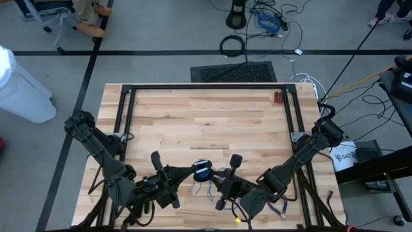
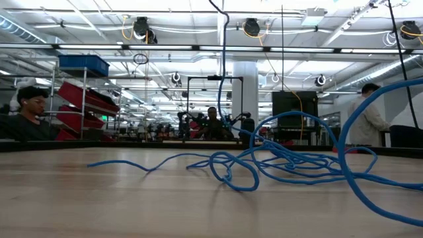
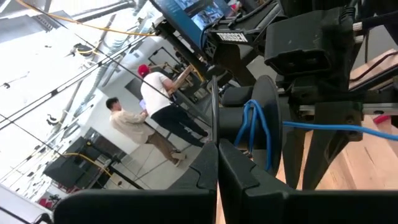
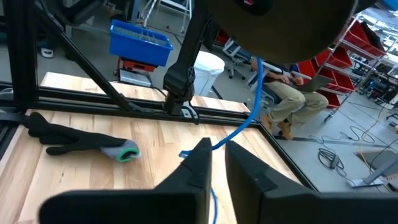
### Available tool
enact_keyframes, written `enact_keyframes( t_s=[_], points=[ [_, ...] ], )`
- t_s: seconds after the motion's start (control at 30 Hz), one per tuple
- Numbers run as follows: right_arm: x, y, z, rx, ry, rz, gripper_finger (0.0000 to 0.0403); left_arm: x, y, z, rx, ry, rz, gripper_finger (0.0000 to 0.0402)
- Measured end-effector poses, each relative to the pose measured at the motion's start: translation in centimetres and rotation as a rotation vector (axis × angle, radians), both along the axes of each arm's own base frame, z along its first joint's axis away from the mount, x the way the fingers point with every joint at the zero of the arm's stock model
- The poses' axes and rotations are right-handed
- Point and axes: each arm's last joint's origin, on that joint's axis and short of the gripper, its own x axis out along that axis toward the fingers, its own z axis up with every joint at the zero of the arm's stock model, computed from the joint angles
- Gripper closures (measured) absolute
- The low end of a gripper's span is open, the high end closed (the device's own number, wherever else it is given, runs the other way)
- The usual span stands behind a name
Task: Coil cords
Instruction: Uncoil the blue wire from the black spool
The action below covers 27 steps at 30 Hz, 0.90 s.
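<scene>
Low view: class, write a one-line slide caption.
Loose blue cord sprawls in tangled loops across the wooden table.

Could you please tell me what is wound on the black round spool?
Several turns of thin blue cord wrap the black round spool, one strand leading off sideways. The spool's far side is hidden.

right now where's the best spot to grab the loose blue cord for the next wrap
Probably the straight run of the blue cord just off the spool, where it hangs taut and single; the tangled loops on the table overlap. Come from the side, jaws across the strand.
</scene>
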Motion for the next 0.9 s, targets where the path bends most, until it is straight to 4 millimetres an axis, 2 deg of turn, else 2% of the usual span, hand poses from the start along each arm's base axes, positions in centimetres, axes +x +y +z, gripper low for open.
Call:
enact_keyframes(
  t_s=[0.13,0.23,0.37,0.6,0.7,0.8,0.9],
  points=[
    [0.02,0.05,-0.02,0.006,0.005,0.020,0.0399,0.00,0.00,0.00,0.000,0.000,0.000,0.0400],
    [0.04,0.03,-0.02,0.009,0.003,0.018,0.0396,0.00,0.00,0.00,0.000,0.000,-0.001,0.0400],
    [0.11,-0.09,-0.03,0.009,0.003,0.015,0.0370,0.00,0.00,0.00,0.000,0.000,-0.002,0.0400],
    [0.16,-0.14,-0.06,0.032,-0.006,0.008,0.0301,0.01,-0.01,0.01,0.000,-0.001,-0.006,0.0400],
    [0.17,-0.17,-0.04,0.033,-0.007,0.007,0.0290,0.01,-0.01,0.01,0.000,-0.001,-0.006,0.0400],
    [0.17,-0.19,-0.04,0.025,-0.005,0.004,0.0317,0.01,-0.01,0.01,0.000,-0.001,-0.006,0.0400],
    [0.17,-0.18,-0.04,0.009,0.002,0.008,0.0376,0.01,0.00,0.01,0.000,-0.001,-0.005,0.0400]
  ],
)
